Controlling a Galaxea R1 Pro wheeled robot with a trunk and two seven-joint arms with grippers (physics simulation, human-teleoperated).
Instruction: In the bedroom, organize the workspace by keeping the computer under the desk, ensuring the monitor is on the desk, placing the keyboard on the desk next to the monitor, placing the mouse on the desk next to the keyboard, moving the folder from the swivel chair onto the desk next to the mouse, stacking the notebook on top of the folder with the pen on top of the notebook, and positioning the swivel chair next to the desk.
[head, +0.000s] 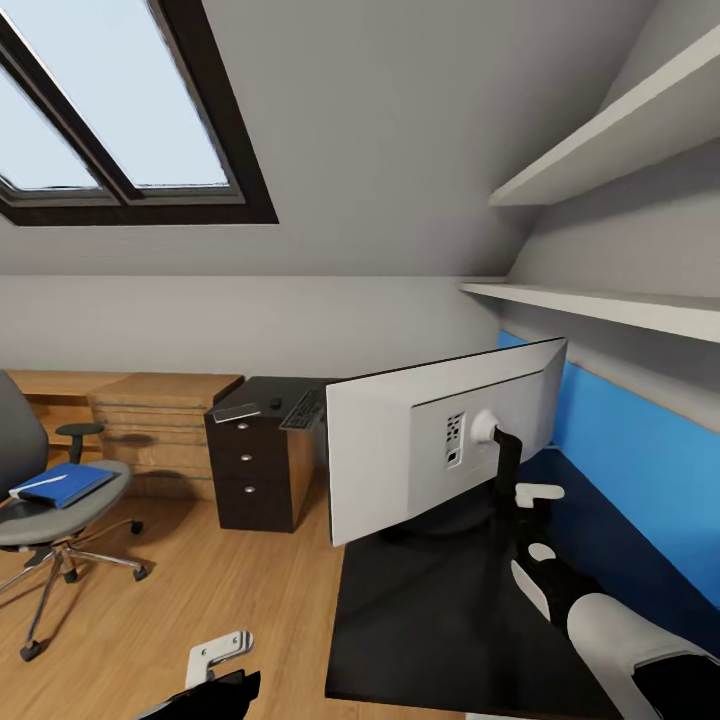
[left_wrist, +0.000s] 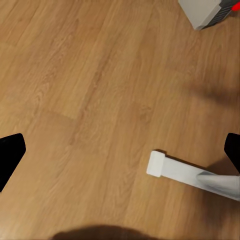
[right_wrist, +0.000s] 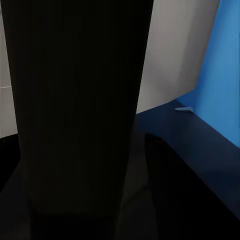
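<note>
Currently: monitor (head: 420, 455) on worktop (head: 450, 620), white back shown, screen hidden.
Right end effector (head: 512, 462) at its black stand (right_wrist: 80, 100); grip indiscernible.

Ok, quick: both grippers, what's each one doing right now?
Left gripper: open, holding nothing, over bare wood floor.
Right gripper: at the monitor stand; shut on it or not, cannot be told.

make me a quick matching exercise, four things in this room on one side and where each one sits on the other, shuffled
Things:
1. monitor
2. folder
3. keyboard
4. left gripper

Places:
a. on the swivel chair seat
b. low over the wood floor
c. on the black desk
d. on the dark drawer unit

Pairs: 1-c, 2-a, 3-d, 4-b
</note>
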